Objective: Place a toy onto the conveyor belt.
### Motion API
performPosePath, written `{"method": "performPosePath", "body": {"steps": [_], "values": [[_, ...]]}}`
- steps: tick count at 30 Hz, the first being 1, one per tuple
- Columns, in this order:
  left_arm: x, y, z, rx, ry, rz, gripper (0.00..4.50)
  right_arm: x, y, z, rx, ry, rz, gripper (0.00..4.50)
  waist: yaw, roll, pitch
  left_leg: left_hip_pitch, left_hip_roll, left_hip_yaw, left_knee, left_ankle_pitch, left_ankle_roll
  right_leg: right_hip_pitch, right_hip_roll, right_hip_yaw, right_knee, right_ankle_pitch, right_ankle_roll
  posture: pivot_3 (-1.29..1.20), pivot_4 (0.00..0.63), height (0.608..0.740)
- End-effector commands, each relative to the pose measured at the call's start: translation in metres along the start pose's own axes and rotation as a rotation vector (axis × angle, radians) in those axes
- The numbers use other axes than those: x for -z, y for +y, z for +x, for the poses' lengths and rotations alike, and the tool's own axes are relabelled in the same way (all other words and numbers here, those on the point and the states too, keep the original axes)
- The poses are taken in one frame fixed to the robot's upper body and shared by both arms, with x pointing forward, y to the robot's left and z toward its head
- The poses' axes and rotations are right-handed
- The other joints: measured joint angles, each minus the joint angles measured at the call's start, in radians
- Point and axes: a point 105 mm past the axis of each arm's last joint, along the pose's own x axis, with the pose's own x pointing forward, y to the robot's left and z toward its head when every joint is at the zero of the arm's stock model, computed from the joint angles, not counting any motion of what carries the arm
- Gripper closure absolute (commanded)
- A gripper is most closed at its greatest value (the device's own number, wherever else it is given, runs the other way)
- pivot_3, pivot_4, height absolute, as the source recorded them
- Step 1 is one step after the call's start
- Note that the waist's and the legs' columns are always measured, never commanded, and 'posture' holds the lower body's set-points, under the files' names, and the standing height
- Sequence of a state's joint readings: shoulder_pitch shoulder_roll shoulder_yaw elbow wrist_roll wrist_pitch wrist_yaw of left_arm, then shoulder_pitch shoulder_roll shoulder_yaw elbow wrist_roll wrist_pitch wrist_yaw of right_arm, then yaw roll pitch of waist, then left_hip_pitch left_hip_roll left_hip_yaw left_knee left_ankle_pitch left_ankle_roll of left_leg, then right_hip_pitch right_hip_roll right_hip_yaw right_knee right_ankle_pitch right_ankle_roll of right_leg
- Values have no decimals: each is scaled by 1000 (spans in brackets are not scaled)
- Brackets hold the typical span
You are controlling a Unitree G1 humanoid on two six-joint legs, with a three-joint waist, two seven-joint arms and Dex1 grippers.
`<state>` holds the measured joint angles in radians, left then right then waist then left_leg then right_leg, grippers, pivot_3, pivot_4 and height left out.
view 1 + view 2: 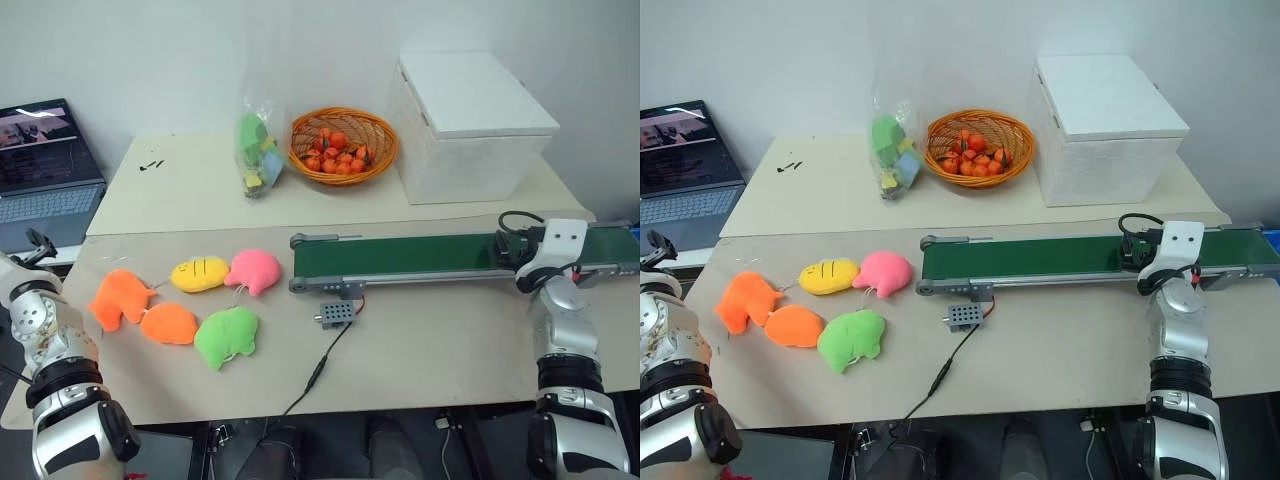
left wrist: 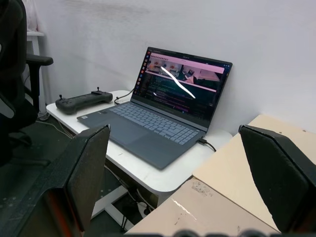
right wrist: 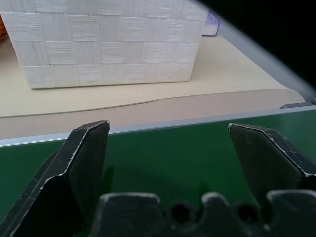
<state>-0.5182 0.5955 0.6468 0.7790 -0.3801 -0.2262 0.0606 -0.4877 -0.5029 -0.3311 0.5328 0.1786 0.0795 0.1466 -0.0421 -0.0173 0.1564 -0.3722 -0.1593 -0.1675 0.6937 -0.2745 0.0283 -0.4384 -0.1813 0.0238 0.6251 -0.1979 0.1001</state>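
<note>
Nearest, at seven o'clock on the table, five plush toys cluster; the orange toy with stubby fins lies at their nine o'clock edge, touching the oval orange plush. The left gripper is spread apart, empty, facing a laptop. At three o'clock, the right gripper hangs spread above the conveyor belt, holding nothing. Beyond sit a fruit basket and white box.

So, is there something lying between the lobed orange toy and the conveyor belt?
Yes. The toy lies at the far left of the plush group. The yellow plush and the pink plush lie between it and the near end of the conveyor belt.
</note>
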Motion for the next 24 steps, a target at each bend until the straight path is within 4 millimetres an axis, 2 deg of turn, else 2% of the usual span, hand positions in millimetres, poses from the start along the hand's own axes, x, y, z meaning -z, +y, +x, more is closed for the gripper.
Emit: {"method": "performPosePath", "body": {"steps": [1, 6, 8, 9, 12, 14, 16, 18, 21, 24], "values": [[-15, -6, 4, 17, -56, -11, 39, -18, -12, 0, 32, -55, -7, 0, 0, 0, 0, 0, 0, 0, 0, 0, 0, 0, 0, 0, 0, 0, 0, 0, 150, 740], [-8, -9, 4, 16, -28, -11, 39, -15, -12, 0, 38, -45, 28, 0, 1, 0, 0, 0, 0, 0, 0, 0, 0, 0, 0, 0, 0, 0, 0, 0, 150, 740], [-7, -10, 3, 17, -26, -12, 39, -18, -3, 2, 8, -51, 75, 0, 0, 0, 0, 0, 0, 0, 0, 0, 0, 0, 0, 0, 0, 0, 0, 0, 150, 740], [-6, -10, 3, 18, -23, -14, 39, -20, 8, 2, -44, -55, 59, 0, 0, 0, 0, 0, 0, 0, 0, 0, 0, 0, 0, 0, 0, 0, 0, 0, 150, 740], [0, -11, 1, 17, -4, -21, 39, -27, 59, -6, -307, -61, 144, 0, -6, 0, 0, 0, 1, 1, 0, 0, 0, -1, 1, 2, 0, 0, 0, 0, 150, 740], [0, -11, 1, 19, -4, -24, 39, -37, 102, -31, -592, -66, 200, 0, -5, 0, 0, 1, 2, 2, 0, 0, 0, -1, 2, 3, 0, 1, -1, 0, 150, 740], [0, -12, 1, 20, -6, -25, 39, -47, 132, -60, -832, -75, 230, 0, -2, 0, 0, 0, 3, 2, 0, -1, 0, -1, 3, 2, 0, 1, 0, 0, 150, 740], [0, -12, 1, 20, -5, -25, 39, -57, 160, -115, -1178, -97, 207, 0, 1, 0, 0, 0, 2, 2, 1, -2, 0, -1, 3, 3, 1, 1, 0, 0, 150, 740], [0, -13, 1, 22, -4, -23, 39, -62, 177, -167, -1478, -81, 183, 0, 15, 0, 0, -1, 2, 2, 2, -4, 2, -1, 3, 1, 0, 1, 1, 0, 150, 740], [1, -16, 1, 32, 1, -23, 39, -50, 191, -191, -1629, 5, 44, 0, 20, -2, -1, -1, 1, 4, 2, -5, 3, 0, 3, 2, -2, 2, 2, 0, 150, 740]]}}
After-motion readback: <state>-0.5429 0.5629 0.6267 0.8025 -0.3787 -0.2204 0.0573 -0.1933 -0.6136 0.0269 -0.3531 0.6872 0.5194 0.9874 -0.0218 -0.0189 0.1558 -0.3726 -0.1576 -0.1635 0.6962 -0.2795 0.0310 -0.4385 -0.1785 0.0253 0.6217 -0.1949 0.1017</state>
